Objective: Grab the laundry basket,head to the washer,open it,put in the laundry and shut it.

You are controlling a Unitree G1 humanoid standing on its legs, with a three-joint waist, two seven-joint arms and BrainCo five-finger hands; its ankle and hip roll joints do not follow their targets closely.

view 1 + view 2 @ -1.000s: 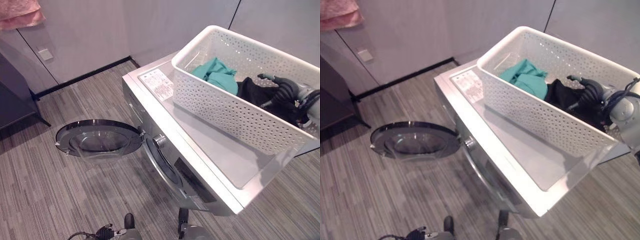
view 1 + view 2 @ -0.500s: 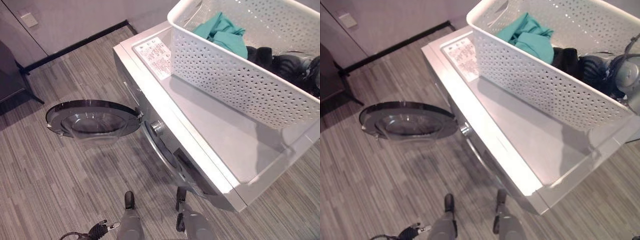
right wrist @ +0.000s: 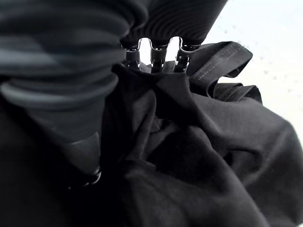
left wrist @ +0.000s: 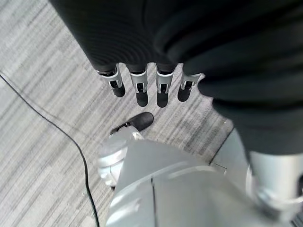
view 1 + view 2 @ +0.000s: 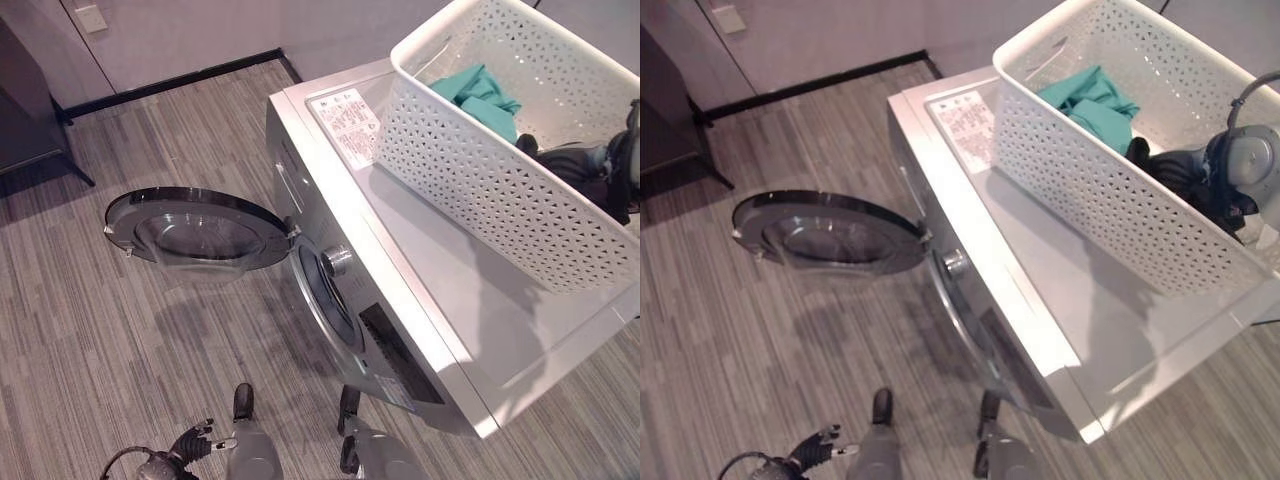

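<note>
Change since the earlier frames: the head camera has swung, so the whole scene sits shifted in view; the right hand (image 5: 1188, 168), which lay higher over the black garment a second ago, is now pressed deeper among the laundry. Item one: white perforated plastic laundry basket (image 5: 480, 175), rectangular, standing on the flat top of the silver-grey front-loading washing machine (image 5: 440, 290), at about 2 o'clock in the head view. Contents: a crumpled teal cloth (image 5: 482, 95) toward the basket's far end, and a black fabric garment (image 3: 199, 151) toward its near end, touching the teal piece. Item two: round dark-rimmed glass washer door (image 5: 200, 228), swung fully open to about 9 o'clock of the drum opening (image 5: 328, 295), lying out over the grey striped plank floor (image 5: 90, 330). Right hand: inside the basket, its fingers (image 3: 156, 51) sunk in the black folds; whether they grip the cloth cannot be told. Left hand (image 4: 147, 85): hanging low at 6 o'clock above the floor, fingers straight and slack, holding nothing.
</note>
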